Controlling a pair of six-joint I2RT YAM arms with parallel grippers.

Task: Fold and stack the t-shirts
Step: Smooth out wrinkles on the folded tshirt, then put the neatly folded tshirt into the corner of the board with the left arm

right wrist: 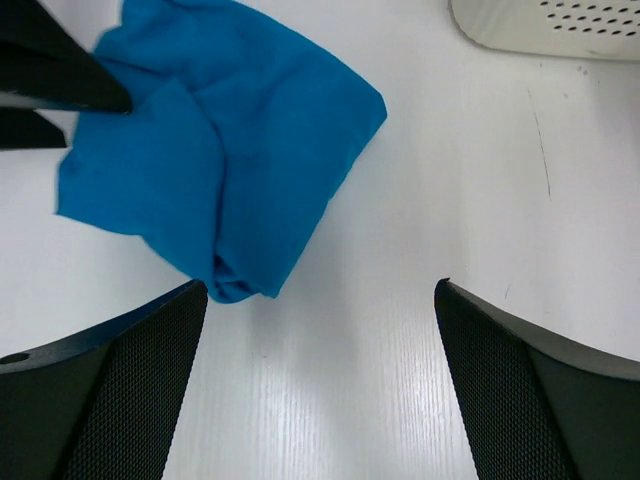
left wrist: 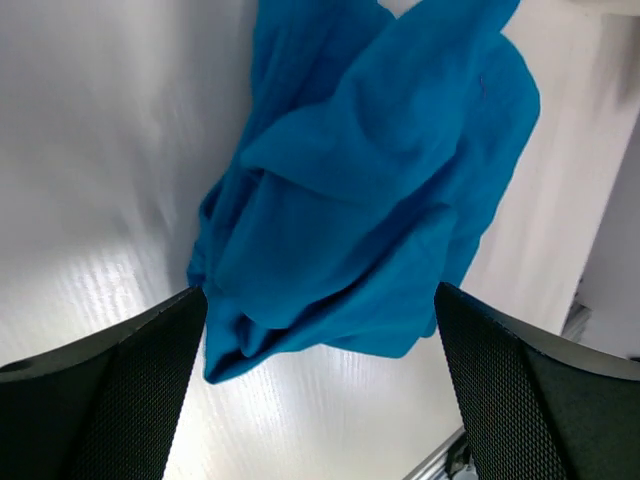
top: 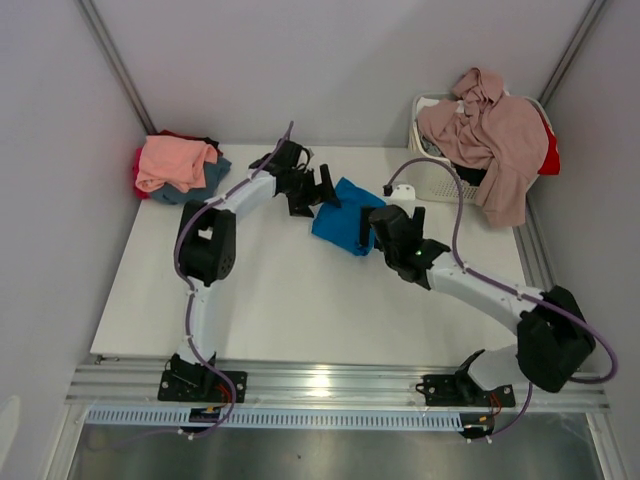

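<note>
A: Blue shirt (top: 345, 228), where was it found?
B: Bunched on the tabletop toward the far edge, between left gripper (top: 318, 190) and right gripper (right wrist: 320, 300). Gripped by neither.
A: Jaws?
B: Both seen spread wide, nothing held. Left placed over the shirt's left edge, right just beside its right side.
A: Others?
B: Salmon shirt (top: 175, 160) piled at far-left corner. Mauve shirt (top: 495, 135) draped over basket (top: 440, 180), far-right corner.

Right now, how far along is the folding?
Apparently done: a pile at the back left, a salmon pink cloth shirt on top of a slate blue-grey one. In hand: a bright blue cloth shirt lies crumpled between the open left gripper and open right gripper, held by neither. Still to do: a dusty mauve-pink shirt draped over the white slatted plastic basket.
</note>
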